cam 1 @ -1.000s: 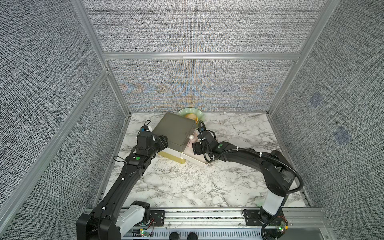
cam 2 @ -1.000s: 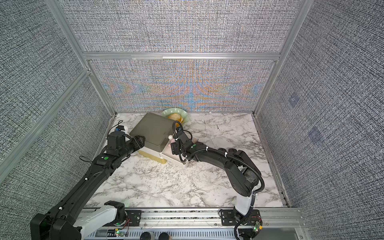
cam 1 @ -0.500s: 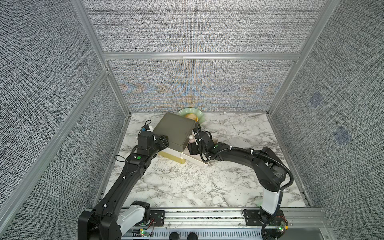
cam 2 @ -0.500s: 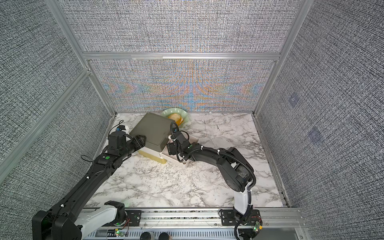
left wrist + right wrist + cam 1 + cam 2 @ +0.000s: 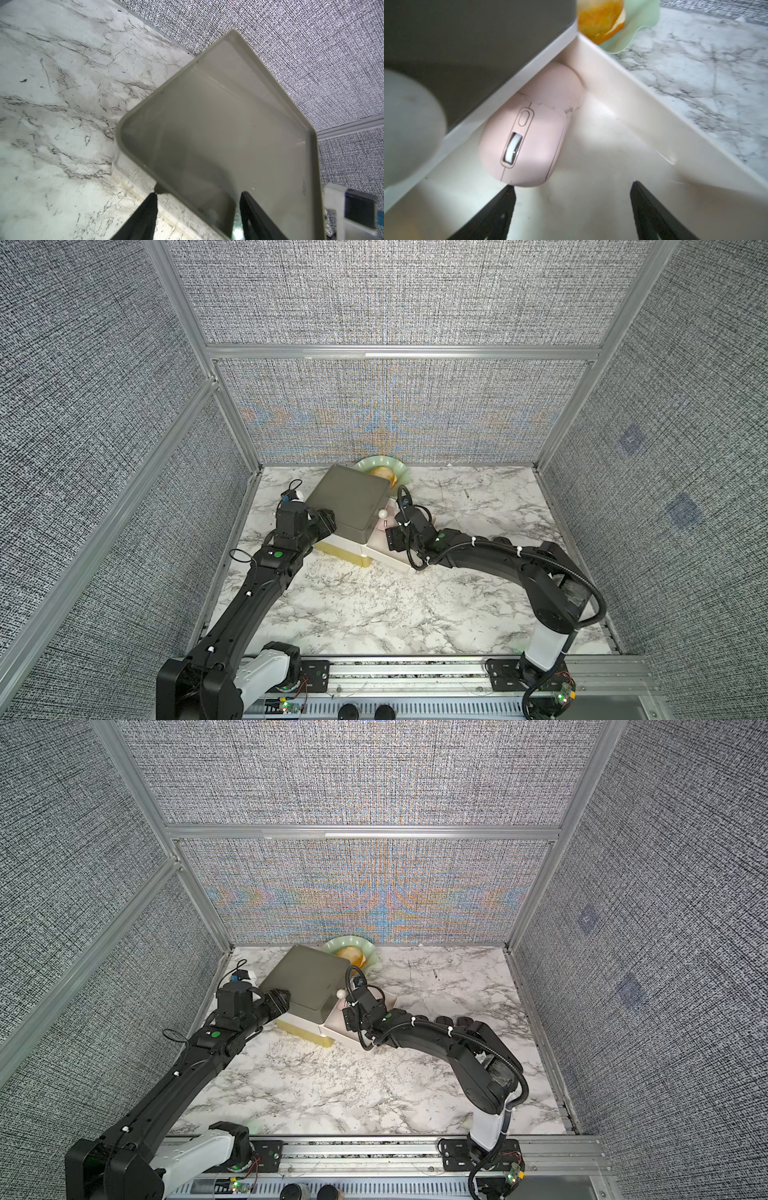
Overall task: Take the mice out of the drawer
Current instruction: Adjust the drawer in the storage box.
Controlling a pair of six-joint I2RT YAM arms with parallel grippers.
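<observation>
In both top views we see the pale pink mouse (image 5: 380, 525) at the inner end of the pulled-out white drawer (image 5: 388, 559). It lies close under the grey-topped drawer unit (image 5: 349, 499), beside a round white knob (image 5: 382, 513). The right fingers (image 5: 392, 536) reach over that drawer and are far nearer the mouse than the left fingers (image 5: 326, 519), which are at the unit's opposite corner. We see no black mice. The marble counter (image 5: 374, 605) in front offers wide room for setting down, and a green dish (image 5: 401, 470) stands behind the unit. In the left wrist view the left fingers are closed across the edge of the unit's grey top, one over the panel and one outside it, which we judge to be a brace. In the right wrist view the right fingers are spread wide and hold nothing. The mouse lies just ahead of one fingertip, off to that side rather than between the two. Its long axis runs away from the fingers toward the drawer's back corner, and its far end is tucked under the unit's overhang. We judge the fingers need a sideways shift to straddle it, with little room between the overhang and the drawer wall.
</observation>
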